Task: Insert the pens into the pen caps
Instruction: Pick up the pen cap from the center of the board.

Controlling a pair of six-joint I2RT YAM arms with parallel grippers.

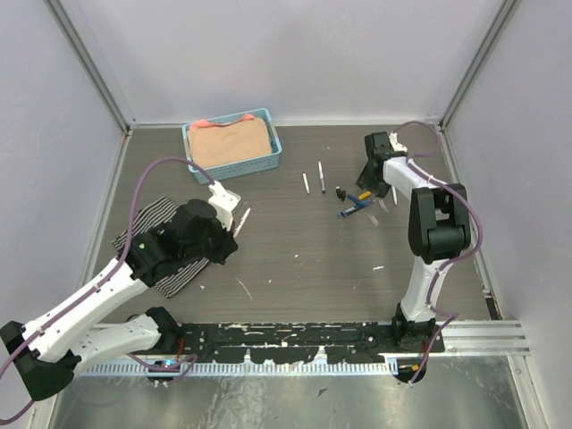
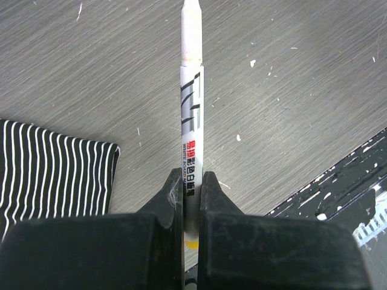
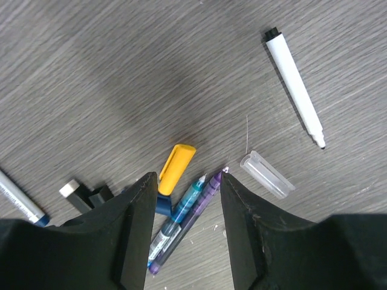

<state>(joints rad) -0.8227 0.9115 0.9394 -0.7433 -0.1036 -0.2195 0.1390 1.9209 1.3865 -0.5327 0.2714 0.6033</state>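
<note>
Crucially, the yellow cap (image 3: pixel 176 162) lies below the half-open right gripper (image 3: pixel 187 179), well apart from the left gripper (image 2: pixel 191 184) clamping a forward-pointing pen (image 2: pixel 191 96).

Grey wood-grain desk (image 1: pixel 295 259) beneath and all around the left hand (image 1: pixel 238 214); striped cloth (image 1: pixel 147 228), black with thin white lines, flat on the desk just behind and to the left of that hand, partly hidden in the top view, one rounded corner low and left of the hand in the left wrist view; blue basket (image 1: pixel 239 168) well beyond the hand, near the back wall (image 1: pixel 295 54); peach cloth (image 1: pixel 231 143) folded inside it, filling it; small white flecks (image 2: pixel 253 63) scattered ahead and right of the hand; black strip (image 1: pixel 295 335), scuffed white, along the near edge, behind the hand; metal rail (image 1: pixel 487 335) far to the right.
</note>
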